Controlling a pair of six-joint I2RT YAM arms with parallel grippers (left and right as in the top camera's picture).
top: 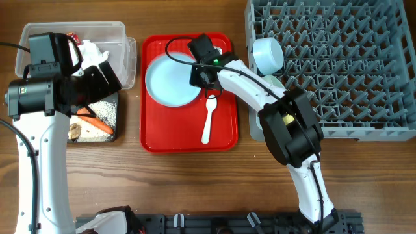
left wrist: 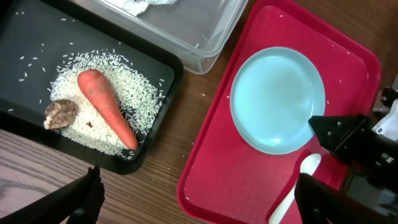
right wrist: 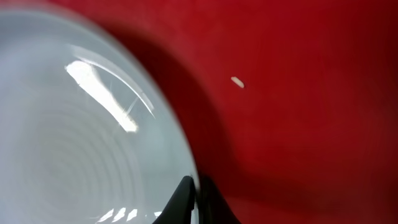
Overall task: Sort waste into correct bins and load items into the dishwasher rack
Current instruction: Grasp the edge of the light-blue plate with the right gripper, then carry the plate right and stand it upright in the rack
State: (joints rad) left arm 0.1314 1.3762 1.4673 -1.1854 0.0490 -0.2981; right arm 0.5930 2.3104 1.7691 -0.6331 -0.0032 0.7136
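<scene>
The pale blue plate [top: 170, 79] [left wrist: 277, 99] [right wrist: 74, 124] lies on the red tray [top: 156, 136]. My right gripper [top: 204, 73] [right wrist: 196, 186] is shut on the plate's right rim. The white spoon [top: 208, 120] [left wrist: 298, 183] lies beside the plate. My left gripper [left wrist: 199, 186] hangs open and empty above the table, between the black tray [top: 109, 112] [left wrist: 25, 37] and the red tray. The black tray holds the carrot [left wrist: 106, 106], rice [left wrist: 140, 87] and a brown lump [left wrist: 60, 113]. The clear tub [top: 125, 45] holds the tissue [top: 92, 51] and the wrapper [top: 73, 38].
The grey rack [top: 351, 78] stands at the right with the small blue bowl [top: 268, 54] at its left side and a pale green bowl [top: 273, 82] partly under my right arm. The yellow cup is partly visible under my right arm. A few rice grains lie on the wood and the red tray.
</scene>
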